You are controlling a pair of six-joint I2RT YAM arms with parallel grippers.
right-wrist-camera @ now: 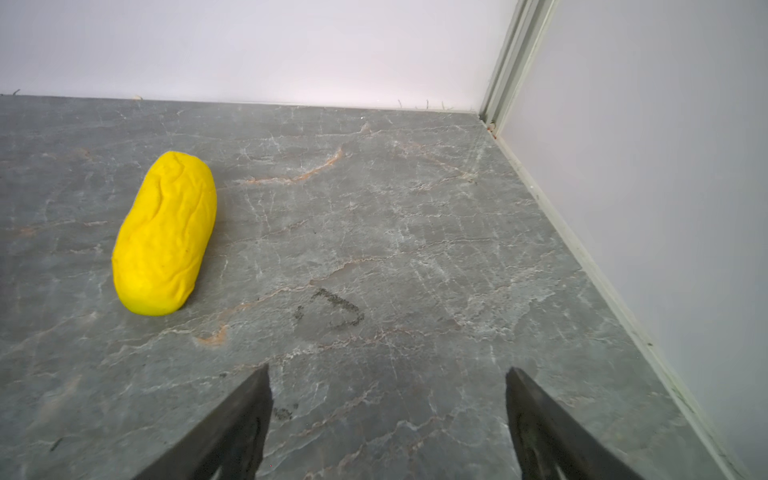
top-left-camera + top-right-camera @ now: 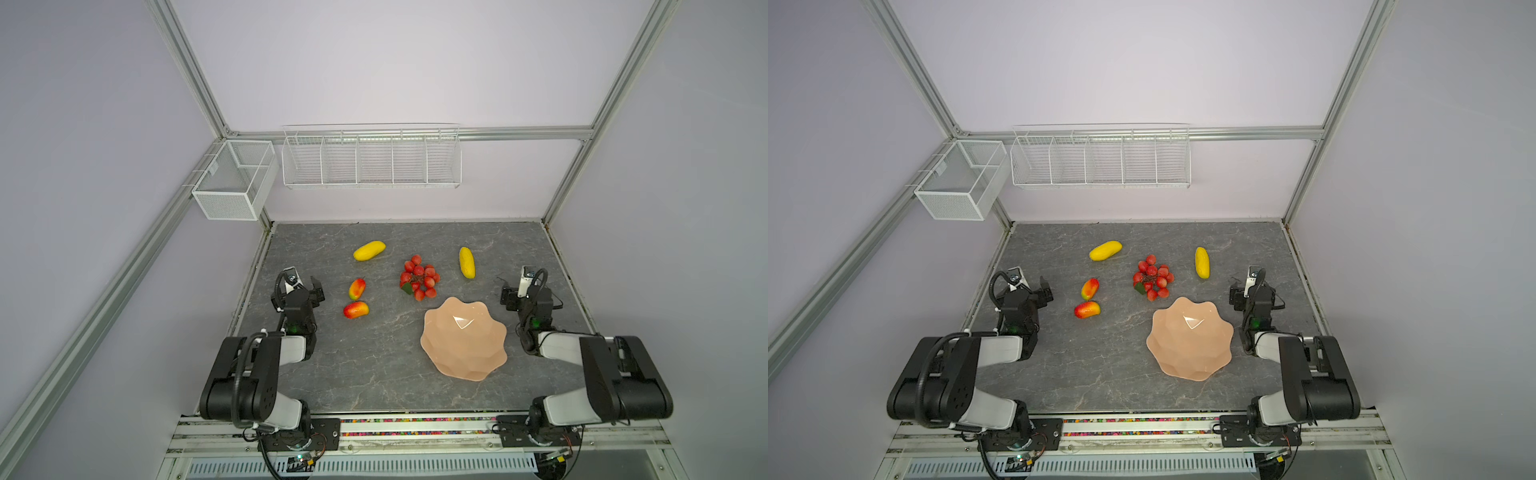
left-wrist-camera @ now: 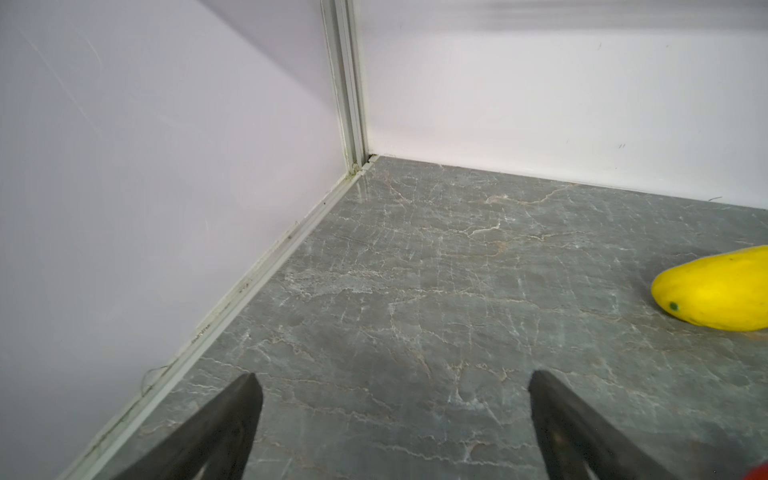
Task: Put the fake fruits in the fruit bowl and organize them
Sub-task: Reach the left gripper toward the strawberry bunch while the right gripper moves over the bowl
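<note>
Item 1. Fruit bowl: peach-pink, scalloped rim, set on the grey marbled table right of centre, toward the near edge. Nothing is seen inside it.

Item 2. Yellow ridged fruit, far left: lying on the table, well apart from the bowl; one end is seen in the left wrist view.

Item 3. Yellow ridged fruit, far right: lying lengthwise, beyond the bowl; seen in full in the right wrist view.

Item 4. Berry bunch: red berries with a green leaf, at centre, just beyond the bowl's far rim, not touching it.

Item 5. Upper mango-like fruit and lower mango-like fruit: close together at the left, near the left arm.

Item 6. Left gripper: jaws spread wide, nothing between them, held over bare table at the left edge.

Item 7. Right gripper: jaws spread, empty, held over bare table at the right, beside the bowl.

Item 8. White wire baskets: mounted on the far and left walls, not part of the task.

Status: no fruit has been placed; the first pick is judged not yet begun. Next move, as judged: the right gripper is to be brought over the far-right yellow fruit and closed across its narrow width, or the left gripper lowered onto a mango-like fruit.
</note>
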